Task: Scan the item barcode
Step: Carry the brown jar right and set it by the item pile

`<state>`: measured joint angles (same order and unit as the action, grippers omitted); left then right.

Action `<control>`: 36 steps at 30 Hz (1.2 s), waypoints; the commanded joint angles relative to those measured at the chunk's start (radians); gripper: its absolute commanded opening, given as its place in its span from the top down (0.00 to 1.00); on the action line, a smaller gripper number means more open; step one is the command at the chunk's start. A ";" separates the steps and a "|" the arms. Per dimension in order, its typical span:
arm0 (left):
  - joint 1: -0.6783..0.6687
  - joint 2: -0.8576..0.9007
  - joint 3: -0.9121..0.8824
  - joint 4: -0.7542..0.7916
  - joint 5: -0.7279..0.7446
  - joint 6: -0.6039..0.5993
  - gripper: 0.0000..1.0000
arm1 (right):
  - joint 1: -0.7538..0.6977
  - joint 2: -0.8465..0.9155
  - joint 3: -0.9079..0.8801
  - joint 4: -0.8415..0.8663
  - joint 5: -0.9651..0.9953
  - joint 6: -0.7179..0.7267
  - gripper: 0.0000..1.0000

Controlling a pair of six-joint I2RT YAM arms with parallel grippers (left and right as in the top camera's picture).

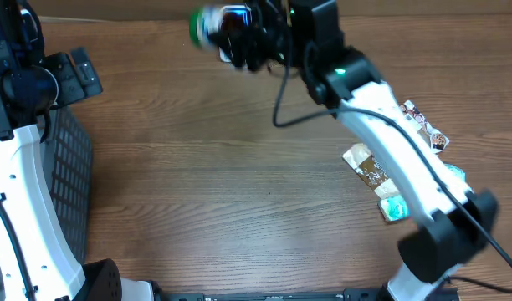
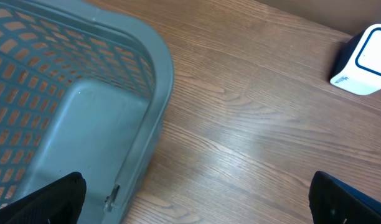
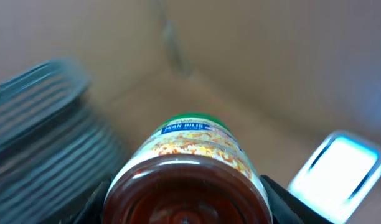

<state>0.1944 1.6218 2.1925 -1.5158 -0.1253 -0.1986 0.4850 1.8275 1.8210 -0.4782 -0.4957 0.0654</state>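
My right arm (image 1: 390,142) stretches far forward, my right claw (image 1: 231,40) gripping a jar (image 3: 187,168), a scanner (image 3: 340,165) just beyond it. My left claw (image 2: 197,202) gapes open above a basket (image 2: 147,68).

From overhead the jar (image 1: 207,25) is a blur, and the scanner (image 1: 236,15) beside it is mostly hidden by the right gripper (image 1: 231,38). The right arm (image 1: 398,159) covers parts of the packets (image 1: 369,167). In the right wrist view the jar's base is cut off and its label reads IKAN BILIS. The basket (image 2: 84,106) runs past the left and bottom edges of the left wrist view.
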 commanded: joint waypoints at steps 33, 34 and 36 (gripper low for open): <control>0.002 0.001 0.002 0.002 -0.009 0.019 0.00 | -0.402 0.024 -0.425 -0.428 0.653 0.543 0.00; 0.002 0.001 0.002 0.002 -0.009 0.019 0.00 | -0.407 0.023 -0.419 -0.433 0.638 0.535 0.00; 0.002 0.001 0.002 0.002 -0.009 0.019 0.00 | -0.410 0.019 -0.390 -0.461 0.628 0.533 0.00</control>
<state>0.1944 1.6218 2.1925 -1.5154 -0.1253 -0.1986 0.0784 1.8584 1.3945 -0.9161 0.1986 0.5903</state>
